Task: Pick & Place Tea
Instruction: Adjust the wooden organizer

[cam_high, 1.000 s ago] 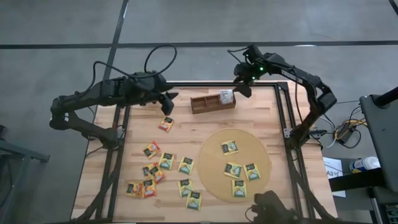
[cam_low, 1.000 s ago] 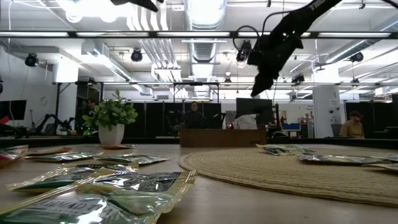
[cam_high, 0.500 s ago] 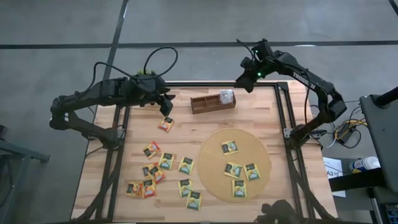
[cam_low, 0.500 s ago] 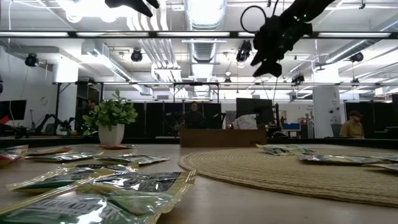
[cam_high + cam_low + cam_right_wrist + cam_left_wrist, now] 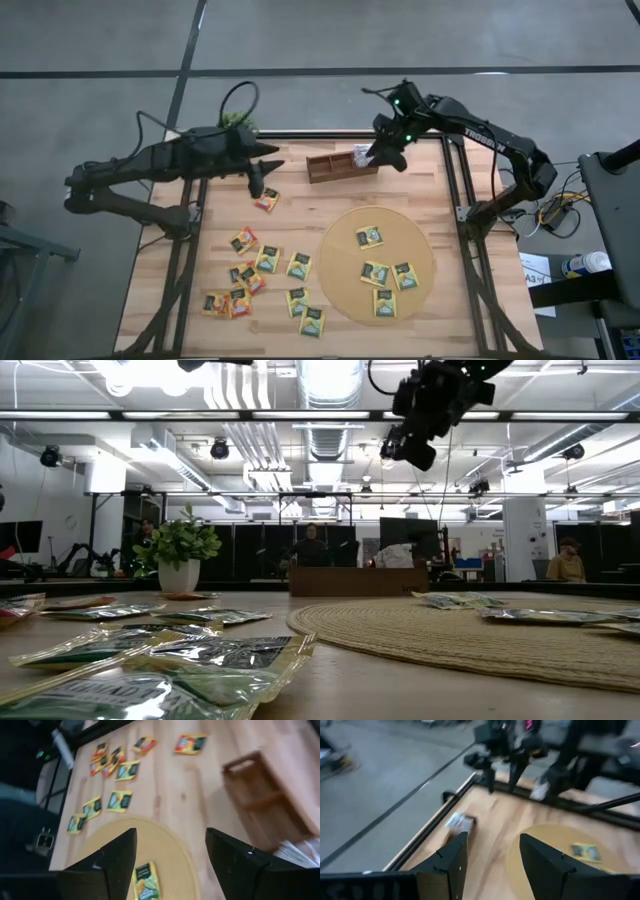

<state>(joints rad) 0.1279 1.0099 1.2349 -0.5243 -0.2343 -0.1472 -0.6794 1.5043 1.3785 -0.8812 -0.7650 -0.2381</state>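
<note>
- The left gripper (image 5: pixel 262 180) hangs over the table with its fingers spread and empty; an orange-red tea sachet (image 5: pixel 266 200) lies just below it.
- More tea sachets (image 5: pixel 255 275) lie scattered well beyond it, and four (image 5: pixel 385 275) on the round mat (image 5: pixel 340 270).
- The right gripper (image 5: pixel 383 158) has its fingers wide apart and empty, right beside the wooden tray (image 5: pixel 330 166), where one white sachet (image 5: pixel 362 155) sits.

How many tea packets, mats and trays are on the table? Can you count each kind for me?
Tea sachets: 15, as far as I can tell; a few overlap
Round mat: 1
Wooden tray: 1
Total: 17
</note>
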